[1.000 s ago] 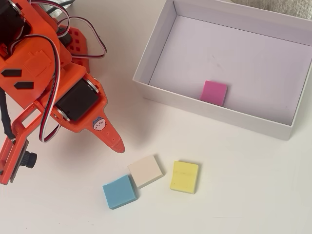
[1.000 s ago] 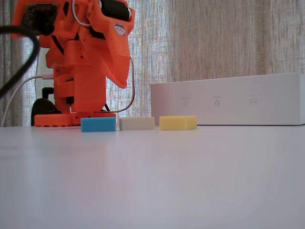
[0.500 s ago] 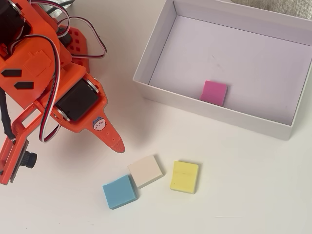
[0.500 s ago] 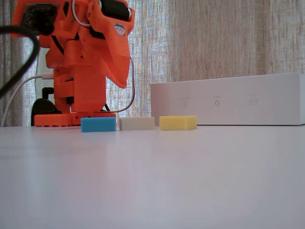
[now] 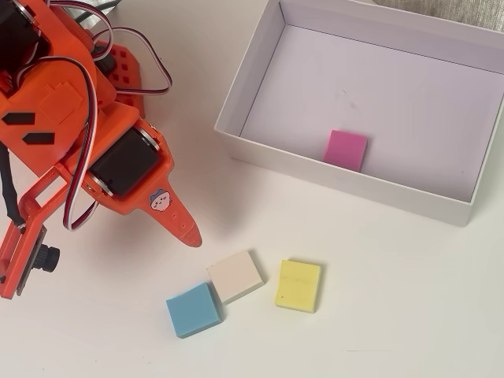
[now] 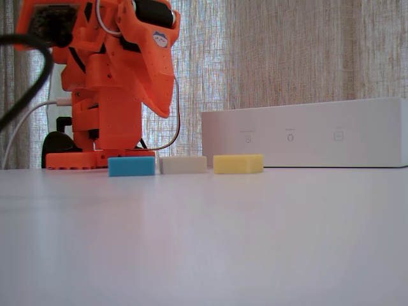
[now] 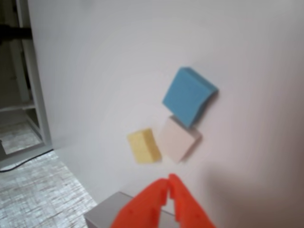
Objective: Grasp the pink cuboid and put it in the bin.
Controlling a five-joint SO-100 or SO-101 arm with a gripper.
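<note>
The pink cuboid lies flat on the floor of the bin, close to its near wall in the overhead view. It is hidden behind the bin's wall in the fixed view and out of the wrist view. My orange gripper is shut and empty. It hangs in the air left of the bin, apart from the cuboid. In the fixed view the gripper points down above the loose blocks. In the wrist view its jaws meet at the tip.
Three loose blocks lie on the white table in front of the bin: blue, beige and yellow. The blue and beige touch. The arm's base stands at the left, with a curtain behind it.
</note>
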